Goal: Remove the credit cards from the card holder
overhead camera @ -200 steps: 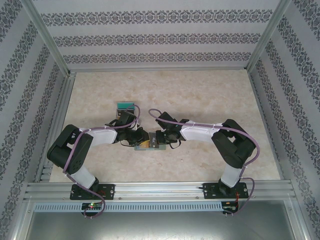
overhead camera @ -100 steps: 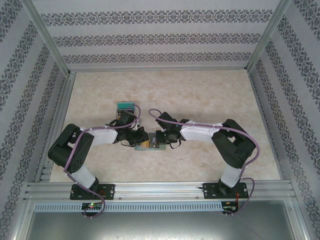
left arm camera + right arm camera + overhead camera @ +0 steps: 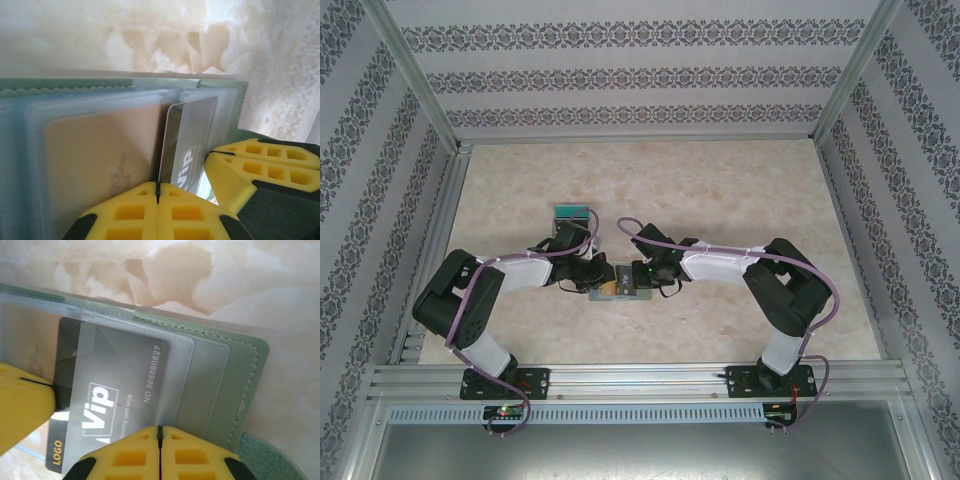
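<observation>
marbled worktop — left pincer nips the dark card by its edge; right pincer clamps the card holder.

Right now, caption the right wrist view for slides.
Right gripper, jaws shut on card holder; dark VIP card partly out.

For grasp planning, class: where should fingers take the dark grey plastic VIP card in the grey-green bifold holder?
Pinch the dark grey VIP card by its bare LOGO end, from the pocket's open side: the rest lies under the clear sleeve of the grey-green holder.
</observation>
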`<move>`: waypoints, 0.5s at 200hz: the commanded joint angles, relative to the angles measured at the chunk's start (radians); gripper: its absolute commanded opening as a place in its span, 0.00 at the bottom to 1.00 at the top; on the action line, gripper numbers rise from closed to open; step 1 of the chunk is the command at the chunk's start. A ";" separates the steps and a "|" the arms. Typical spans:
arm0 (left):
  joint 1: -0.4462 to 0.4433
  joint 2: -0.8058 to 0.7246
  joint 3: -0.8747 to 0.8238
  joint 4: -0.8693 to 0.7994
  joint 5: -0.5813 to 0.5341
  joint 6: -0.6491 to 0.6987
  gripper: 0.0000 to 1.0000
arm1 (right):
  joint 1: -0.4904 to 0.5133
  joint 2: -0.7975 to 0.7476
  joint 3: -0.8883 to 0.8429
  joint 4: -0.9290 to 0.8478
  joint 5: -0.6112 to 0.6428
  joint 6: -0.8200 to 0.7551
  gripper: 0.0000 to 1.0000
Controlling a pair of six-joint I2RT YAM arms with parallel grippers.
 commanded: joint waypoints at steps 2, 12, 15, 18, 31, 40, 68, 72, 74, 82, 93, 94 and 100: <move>0.027 -0.046 -0.020 -0.049 -0.006 0.059 0.00 | -0.005 0.013 -0.005 -0.013 0.006 -0.004 0.09; 0.032 -0.053 -0.021 -0.059 -0.005 0.074 0.00 | -0.006 0.012 -0.005 -0.012 0.005 -0.004 0.09; 0.034 -0.053 -0.021 -0.061 -0.005 0.079 0.00 | -0.006 0.012 -0.006 -0.012 0.005 -0.005 0.09; 0.036 -0.056 -0.021 -0.064 -0.006 0.082 0.00 | -0.005 0.012 -0.006 -0.013 0.006 -0.004 0.09; 0.045 -0.061 -0.026 -0.071 -0.005 0.094 0.00 | -0.005 0.010 -0.007 -0.012 0.005 -0.004 0.09; 0.051 -0.065 -0.029 -0.075 -0.006 0.102 0.00 | -0.006 0.009 -0.008 -0.013 0.005 -0.004 0.09; 0.070 -0.097 -0.047 -0.084 -0.003 0.125 0.00 | -0.006 0.001 -0.017 -0.009 0.007 -0.001 0.09; 0.074 -0.103 -0.048 -0.088 -0.004 0.131 0.00 | -0.006 -0.001 -0.017 -0.009 0.008 0.000 0.09; 0.075 -0.107 -0.050 -0.091 -0.004 0.133 0.00 | -0.006 -0.001 -0.019 -0.010 0.008 0.000 0.09; 0.082 -0.118 -0.053 -0.101 -0.008 0.142 0.00 | -0.005 -0.003 -0.020 -0.008 0.008 0.000 0.09; 0.092 -0.135 -0.054 -0.120 -0.014 0.158 0.00 | -0.006 -0.005 -0.020 -0.008 0.008 0.000 0.09; 0.094 -0.136 -0.054 -0.123 -0.015 0.160 0.00 | -0.006 -0.005 -0.020 -0.008 0.008 -0.001 0.09; 0.101 -0.146 -0.055 -0.134 -0.019 0.166 0.00 | -0.006 -0.005 -0.020 -0.008 0.008 0.000 0.09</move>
